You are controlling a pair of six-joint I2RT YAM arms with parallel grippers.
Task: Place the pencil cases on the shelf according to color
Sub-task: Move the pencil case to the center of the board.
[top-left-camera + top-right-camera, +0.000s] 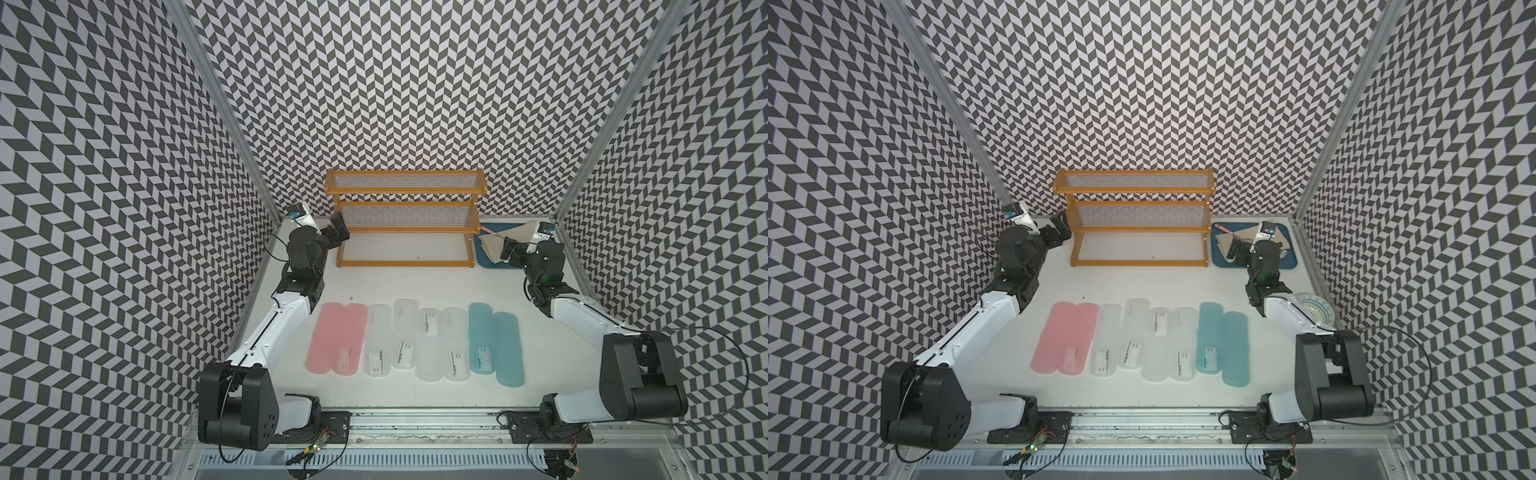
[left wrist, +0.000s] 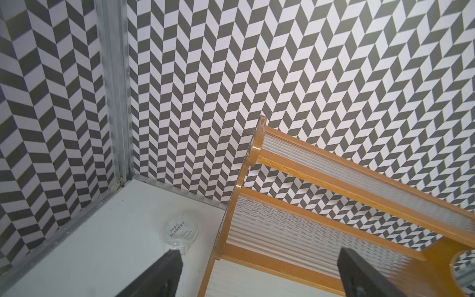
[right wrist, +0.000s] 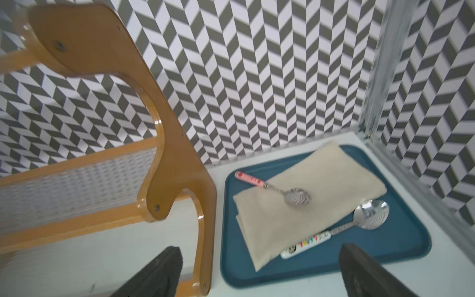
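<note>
The pencil cases lie side by side on the white table in both top views: two pink [image 1: 324, 336] at the left, several frosted white [image 1: 405, 332] in the middle and two light blue [image 1: 509, 349] at the right. Behind them the stepped orange-framed shelf [image 1: 405, 229] [image 1: 1138, 229] stands bare against the back wall. My left gripper [image 1: 338, 232] [image 2: 259, 259] is open at the shelf's left end [image 2: 308, 180]. My right gripper [image 1: 508, 249] [image 3: 261, 254] is open above the blue tray right of the shelf. Neither holds anything.
A dark blue tray [image 3: 398, 231] with a beige cloth [image 3: 308, 200] and two spoons [image 3: 298, 196] sits right of the shelf. A small clear glass dish [image 2: 180, 231] lies in the back left corner. A patterned plate [image 1: 1316, 313] lies by the right wall.
</note>
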